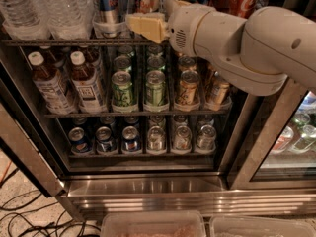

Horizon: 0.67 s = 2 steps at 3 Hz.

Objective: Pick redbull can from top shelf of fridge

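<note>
Redbull can (108,5) upright on the top shelf (44,42) of the fridge (148,187), just left of the gripper (133,22).
Slim, blue-and-silver, red lettering; it stands in a clear front tray, its top out of view, slightly above the gripper's tip.
</note>
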Motion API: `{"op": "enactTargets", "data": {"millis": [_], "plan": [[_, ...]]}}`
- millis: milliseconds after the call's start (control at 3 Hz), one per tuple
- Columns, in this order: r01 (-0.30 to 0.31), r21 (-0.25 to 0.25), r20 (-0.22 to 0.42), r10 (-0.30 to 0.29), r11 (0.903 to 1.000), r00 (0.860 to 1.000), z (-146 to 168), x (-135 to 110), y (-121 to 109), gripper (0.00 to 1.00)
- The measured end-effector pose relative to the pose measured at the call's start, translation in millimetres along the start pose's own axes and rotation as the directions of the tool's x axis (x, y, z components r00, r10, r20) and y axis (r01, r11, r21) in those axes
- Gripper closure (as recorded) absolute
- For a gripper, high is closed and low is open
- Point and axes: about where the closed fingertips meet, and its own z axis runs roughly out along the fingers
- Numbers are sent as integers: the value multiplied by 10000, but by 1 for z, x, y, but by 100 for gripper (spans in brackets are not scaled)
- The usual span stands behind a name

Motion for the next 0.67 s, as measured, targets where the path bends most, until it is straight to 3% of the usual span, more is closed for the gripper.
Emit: {"op": "enactTargets", "data": {"millis": [333,667], "plan": [[-196,40,-68,197,9998,9998,7,-1,12,32],[-196,40,-68,197,9998,9998,6,-4,10,33]]}}
